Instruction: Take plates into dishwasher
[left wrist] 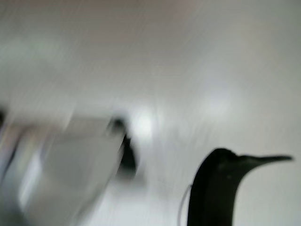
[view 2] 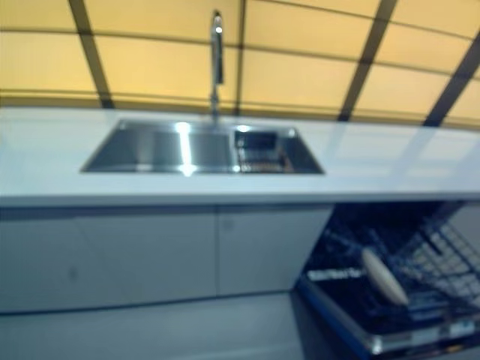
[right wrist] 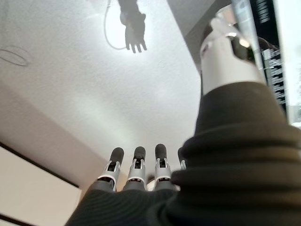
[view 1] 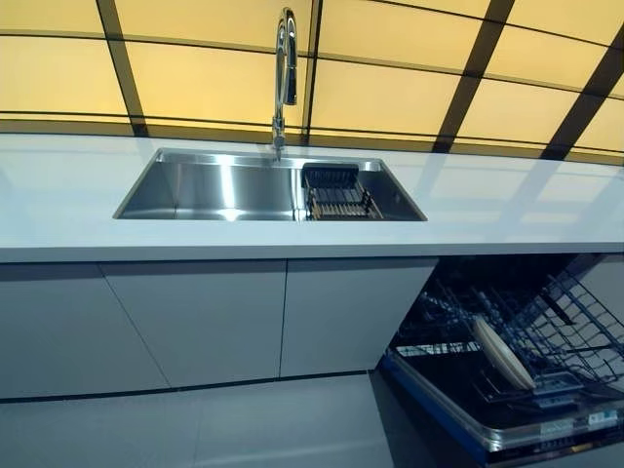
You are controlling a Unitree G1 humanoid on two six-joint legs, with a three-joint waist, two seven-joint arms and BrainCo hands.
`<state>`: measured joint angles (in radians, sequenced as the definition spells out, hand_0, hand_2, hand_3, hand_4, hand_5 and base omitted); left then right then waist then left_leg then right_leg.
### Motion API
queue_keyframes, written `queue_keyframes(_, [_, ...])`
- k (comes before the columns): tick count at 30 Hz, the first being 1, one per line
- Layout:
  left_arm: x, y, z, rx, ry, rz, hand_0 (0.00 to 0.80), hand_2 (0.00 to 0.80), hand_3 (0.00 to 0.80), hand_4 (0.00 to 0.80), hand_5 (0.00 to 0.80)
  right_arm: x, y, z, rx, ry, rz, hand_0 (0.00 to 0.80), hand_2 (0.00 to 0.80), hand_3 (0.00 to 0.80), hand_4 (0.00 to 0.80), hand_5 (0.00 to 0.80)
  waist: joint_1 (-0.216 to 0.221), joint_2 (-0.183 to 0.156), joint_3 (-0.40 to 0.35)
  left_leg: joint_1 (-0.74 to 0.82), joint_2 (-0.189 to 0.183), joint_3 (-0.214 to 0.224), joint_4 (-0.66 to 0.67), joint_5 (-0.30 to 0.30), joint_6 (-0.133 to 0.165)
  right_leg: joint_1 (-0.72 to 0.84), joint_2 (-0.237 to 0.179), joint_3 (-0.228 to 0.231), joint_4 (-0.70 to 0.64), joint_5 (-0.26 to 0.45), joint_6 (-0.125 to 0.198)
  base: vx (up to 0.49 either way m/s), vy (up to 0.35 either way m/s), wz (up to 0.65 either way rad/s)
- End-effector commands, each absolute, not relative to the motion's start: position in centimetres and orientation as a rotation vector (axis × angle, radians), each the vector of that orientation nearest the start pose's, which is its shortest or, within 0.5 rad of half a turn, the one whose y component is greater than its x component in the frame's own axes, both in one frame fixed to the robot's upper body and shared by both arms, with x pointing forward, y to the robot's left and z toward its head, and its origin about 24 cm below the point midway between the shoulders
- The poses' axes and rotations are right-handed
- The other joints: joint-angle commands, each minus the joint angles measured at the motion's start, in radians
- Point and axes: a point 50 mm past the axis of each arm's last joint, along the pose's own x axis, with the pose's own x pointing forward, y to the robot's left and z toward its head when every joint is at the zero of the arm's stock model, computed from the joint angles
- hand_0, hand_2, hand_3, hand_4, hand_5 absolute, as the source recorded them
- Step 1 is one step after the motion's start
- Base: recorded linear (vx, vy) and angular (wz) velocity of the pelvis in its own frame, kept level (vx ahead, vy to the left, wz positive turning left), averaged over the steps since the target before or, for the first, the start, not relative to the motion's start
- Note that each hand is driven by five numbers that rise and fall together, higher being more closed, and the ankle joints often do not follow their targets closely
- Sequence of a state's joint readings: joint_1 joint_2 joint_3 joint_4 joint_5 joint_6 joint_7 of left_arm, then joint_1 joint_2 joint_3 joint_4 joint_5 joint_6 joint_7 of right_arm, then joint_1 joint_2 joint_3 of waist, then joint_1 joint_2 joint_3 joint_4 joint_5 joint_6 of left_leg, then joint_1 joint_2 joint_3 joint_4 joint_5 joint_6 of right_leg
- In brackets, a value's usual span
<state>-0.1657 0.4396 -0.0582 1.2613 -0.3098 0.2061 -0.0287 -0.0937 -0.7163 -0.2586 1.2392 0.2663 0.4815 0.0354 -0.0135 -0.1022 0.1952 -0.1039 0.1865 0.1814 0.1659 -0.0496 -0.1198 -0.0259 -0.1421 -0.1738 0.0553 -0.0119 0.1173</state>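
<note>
white countertop [view 1: 88, 195] runs edge to edge with a steel sink [view 1: 210, 187] set in it, and bare floor [view 1: 244, 429] lies open before the cabinets. right hand [right wrist: 141, 174] has fingers straight and relaxed, holding nothing, above the floor; the left hand is too blurred to tell. one plate [view 1: 502, 353] stands tilted in the dishwasher rack [view 1: 575, 322], lower right.

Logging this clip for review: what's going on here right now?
Nothing is being handled. The dishwasher stands open under the counter, with one plate upright in its lower rack. The right hand hangs empty with straight fingers over the floor; the left hand is too blurred to read. The sink holds only a dark drainer basket.
</note>
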Motion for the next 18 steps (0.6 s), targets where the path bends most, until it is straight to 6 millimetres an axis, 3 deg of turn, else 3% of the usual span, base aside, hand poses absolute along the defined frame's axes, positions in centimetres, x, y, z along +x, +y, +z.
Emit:
queue_keyframes(1, [13.7,31.1,-12.3,0.092,1.207,0.397,0.000,0.000,0.000,0.000,0.000,8.0,-42.0,-6.0,-0.038,1.358,-0.824,0.000,0.000,0.000,0.000,0.000,-0.016,-0.010,0.042,-0.010,-0.062,0.010,-0.044,0.003,0.110,0.002,-0.014,0.024,0.003,0.011,0.029,-0.161,-0.031,0.18])
queue_keyframes(5, [14.1,30.6,-12.4,0.133,1.201,0.339,0.000,0.000,0.000,0.000,0.000,6.7,-42.1,-6.3,-0.033,1.392,-0.846,0.000,0.000,0.000,0.000,0.000,-0.020,0.009,0.040,0.019,-0.067,0.003,-0.091,0.015,0.108,0.010,-0.005,0.009,0.026,-0.020,0.017,-0.112,-0.041,0.18])
queue_keyframes(11, [13.5,30.4,-12.7,0.175,1.221,0.308,0.000,0.000,0.000,0.000,0.000,6.5,-41.7,-6.8,-0.034,1.379,-0.876,0.000,0.000,0.000,0.000,0.000,-0.032,0.026,0.035,0.044,-0.074,-0.018,-0.085,0.009,0.109,0.003,-0.003,0.020,0.048,-0.031,0.001,-0.038,-0.012,0.05])
queue_keyframes(15, [12.9,30.8,-12.7,0.180,1.236,0.322,0.000,0.000,0.000,0.000,0.000,7.7,-39.9,-8.2,0.017,1.312,-0.852,0.000,0.000,0.000,0.000,0.000,-0.021,0.048,0.041,0.085,-0.074,-0.042,-0.141,0.024,0.108,-0.010,-0.019,0.022,0.064,-0.009,0.028,0.008,-0.025,-0.15])
queue_keyframes(18, [12.4,31.0,-12.8,0.160,1.244,0.334,0.000,0.000,0.000,0.000,0.000,8.4,-38.9,-8.9,0.030,1.286,-0.841,0.000,0.000,0.000,0.000,0.000,-0.015,0.061,0.038,0.091,-0.058,-0.058,-0.175,0.051,0.104,-0.017,-0.008,0.027,0.102,-0.032,0.026,-0.012,-0.107,-0.56])
